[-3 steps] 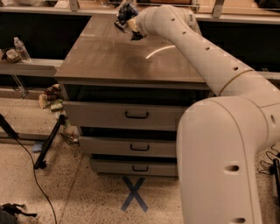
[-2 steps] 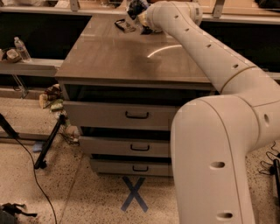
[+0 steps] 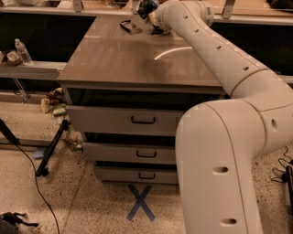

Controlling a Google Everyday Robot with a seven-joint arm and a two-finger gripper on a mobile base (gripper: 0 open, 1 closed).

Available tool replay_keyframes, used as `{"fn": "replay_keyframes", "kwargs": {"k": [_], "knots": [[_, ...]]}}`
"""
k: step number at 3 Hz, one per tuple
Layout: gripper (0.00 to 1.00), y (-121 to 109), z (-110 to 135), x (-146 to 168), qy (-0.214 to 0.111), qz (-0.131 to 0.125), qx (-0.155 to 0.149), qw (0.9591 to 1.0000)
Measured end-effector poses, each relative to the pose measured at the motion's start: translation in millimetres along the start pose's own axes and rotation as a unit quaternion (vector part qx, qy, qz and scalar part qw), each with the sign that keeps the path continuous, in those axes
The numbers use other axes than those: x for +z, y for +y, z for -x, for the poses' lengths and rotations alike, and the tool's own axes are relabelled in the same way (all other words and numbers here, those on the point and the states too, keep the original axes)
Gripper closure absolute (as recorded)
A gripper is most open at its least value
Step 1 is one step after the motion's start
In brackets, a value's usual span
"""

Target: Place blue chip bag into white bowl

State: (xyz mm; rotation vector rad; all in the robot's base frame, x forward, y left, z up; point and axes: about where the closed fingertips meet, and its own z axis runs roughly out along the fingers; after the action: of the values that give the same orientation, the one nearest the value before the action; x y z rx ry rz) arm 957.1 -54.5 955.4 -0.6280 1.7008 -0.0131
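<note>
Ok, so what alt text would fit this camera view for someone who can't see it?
A white robot arm reaches across a grey drawer cabinet, its gripper at the far edge of the top, by a crumpled blue chip bag. A small flat dark object lies on the top left of them, and a blue X marks the floor in front.

View: single camera, high, behind the arm (image 3: 215,59).
Facing: forward and down across the cabinet (image 3: 114,68).
Range: arm's base near; gripper (image 3: 150,13) far, at the cabinet's back edge.
</note>
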Motion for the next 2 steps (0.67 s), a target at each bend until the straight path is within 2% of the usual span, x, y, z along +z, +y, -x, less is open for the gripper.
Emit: {"fn": "replay_keyframes", "kwargs": {"k": [1, 2], "knots": [[1.00, -35.1, 7.8, 8.9, -0.022, -0.046, 0.016, 0.9986], [1.00, -63.8, 19.1, 19.1, -0.047, -0.085, 0.026, 0.9949]]}}
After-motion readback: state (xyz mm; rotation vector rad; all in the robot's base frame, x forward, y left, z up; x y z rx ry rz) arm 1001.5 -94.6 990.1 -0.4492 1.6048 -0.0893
